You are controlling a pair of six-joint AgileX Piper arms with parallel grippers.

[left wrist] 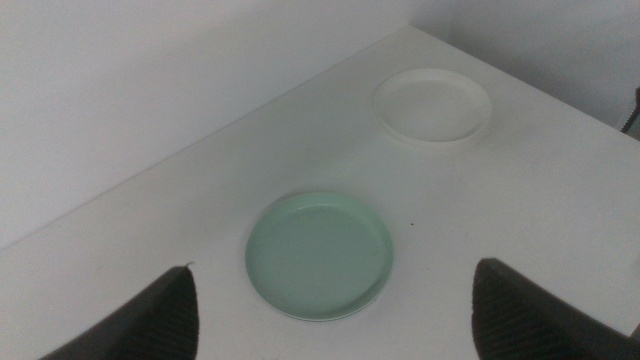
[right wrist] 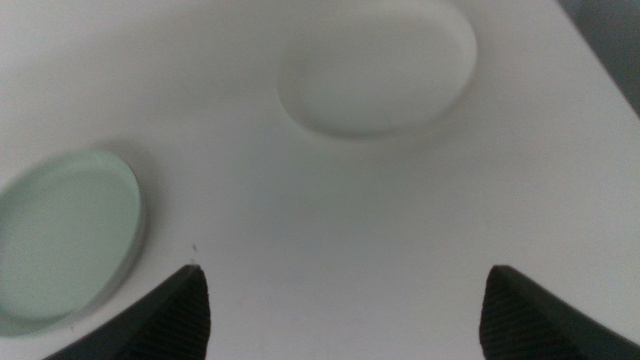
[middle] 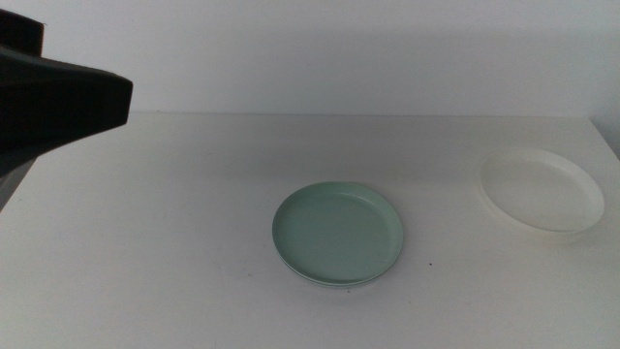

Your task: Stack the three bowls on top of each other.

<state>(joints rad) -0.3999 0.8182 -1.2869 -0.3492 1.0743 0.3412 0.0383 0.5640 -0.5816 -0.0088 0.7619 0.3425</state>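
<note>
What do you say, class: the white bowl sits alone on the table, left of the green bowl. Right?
No. The middle view shows the white bowl alone on the table, right of the green bowl, not left. The left gripper and right gripper are open.

A plain white counter [middle: 194,242] fills the middle view, meeting a pale, unmarked wall [middle: 339,48] along its 12 o'clock edge, with one small dark speck [middle: 430,262] on the surface toward 4 o'clock.
</note>
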